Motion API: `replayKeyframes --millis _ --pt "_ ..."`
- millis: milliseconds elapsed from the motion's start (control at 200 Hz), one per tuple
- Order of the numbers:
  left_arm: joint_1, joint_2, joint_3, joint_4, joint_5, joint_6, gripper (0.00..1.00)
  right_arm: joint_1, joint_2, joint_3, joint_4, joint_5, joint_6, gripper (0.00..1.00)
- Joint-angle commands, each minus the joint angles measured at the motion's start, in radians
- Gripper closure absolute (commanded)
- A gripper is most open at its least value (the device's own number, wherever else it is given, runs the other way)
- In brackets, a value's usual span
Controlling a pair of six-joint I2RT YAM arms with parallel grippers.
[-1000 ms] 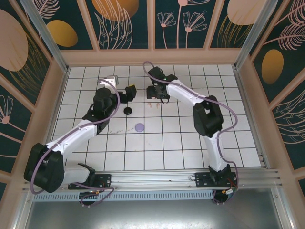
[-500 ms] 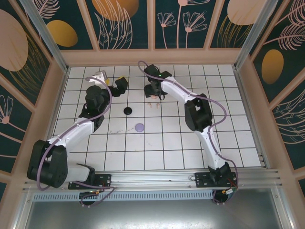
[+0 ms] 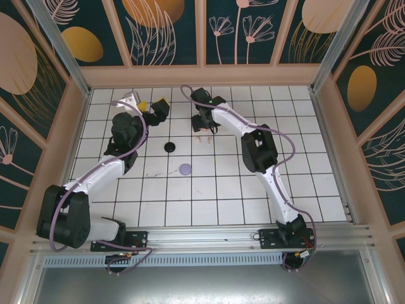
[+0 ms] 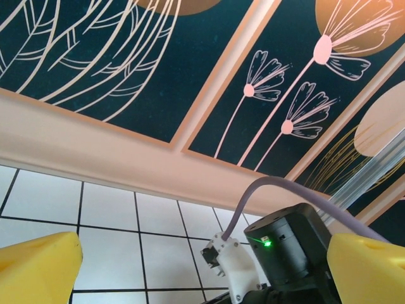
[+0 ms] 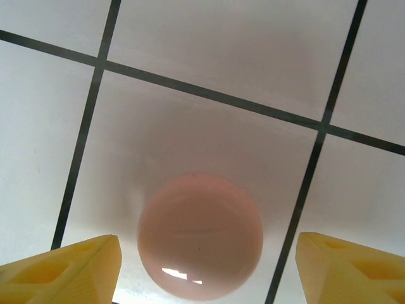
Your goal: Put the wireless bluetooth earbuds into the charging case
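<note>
A white tabletop [image 3: 209, 196] of square tiles with dark grout lines fills the middle of the overhead view. Peach ledges [image 3: 202, 75] frame it. Above them, dark teal wall panels [image 3: 171, 31] carry pale leaves, flowers and orange ovals. Silver posts [image 3: 58, 45] stand in the upper corners. A metal rail [image 3: 209, 239] crosses the bottom.

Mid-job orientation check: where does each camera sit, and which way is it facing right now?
Top external: above and behind the bases, looking down on the tiled table; left arm and right arm in full.
Left wrist: on the left arm, facing near-level at the floral back wall; its yellow fingertips in the bottom corners.
Right wrist: facing straight down at a pink round case; its yellow fingertips flank it, not touching.
Shared: top external and left wrist both show the right arm's wrist.
</note>
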Motion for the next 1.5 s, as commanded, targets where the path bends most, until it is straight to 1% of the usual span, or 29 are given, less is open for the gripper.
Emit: replayKeyframes --millis 0,225,345,480,641,821,961,1131,1201,1241,1386,1491 --pt "0.009 0.012 0.0 0.063 0.041 -0.033 0.01 -0.006 0.037 0.039 -0.005 -0.009 -0.015 0.28" --pt "0.008 0.01 -0.011 0.073 0.038 -0.047 0.01 -0.005 0.054 0.04 0.004 -0.015 -0.009 0.34" --pt "0.008 0.012 -0.011 0.071 0.042 -0.05 0.01 -0.006 0.06 0.04 0.012 -0.02 -0.004 0.35" --pt "0.009 0.015 -0.013 0.068 0.054 -0.053 0.01 -0.007 0.071 0.039 0.015 -0.027 0.0 0.38" --pt "0.008 0.018 -0.008 0.061 0.076 -0.053 0.01 -0.01 0.079 0.037 0.02 -0.032 -0.005 0.39" --pt "0.009 0.019 0.004 0.039 0.117 -0.042 0.01 -0.022 0.083 0.035 0.028 -0.065 0.001 0.42" --pt "0.009 0.02 0.016 0.015 0.16 -0.033 0.01 -0.032 0.085 0.035 0.037 -0.108 0.014 0.46" --pt "0.008 0.018 0.016 -0.018 0.188 -0.023 0.02 -0.032 0.079 0.035 0.043 -0.111 0.031 0.57" --pt "0.008 0.015 0.013 -0.03 0.193 -0.02 0.01 -0.032 0.066 0.033 0.047 -0.111 0.046 0.59" --pt "0.008 0.013 0.009 -0.034 0.195 -0.02 0.01 -0.032 0.054 0.027 0.052 -0.139 0.058 0.61" --pt "0.009 0.003 -0.011 -0.038 0.205 -0.02 0.01 -0.032 -0.02 -0.018 0.079 -0.137 0.134 0.67" --pt "0.009 0.008 -0.031 -0.012 0.26 -0.032 0.03 -0.033 -0.102 -0.076 0.106 -0.123 0.207 0.68"
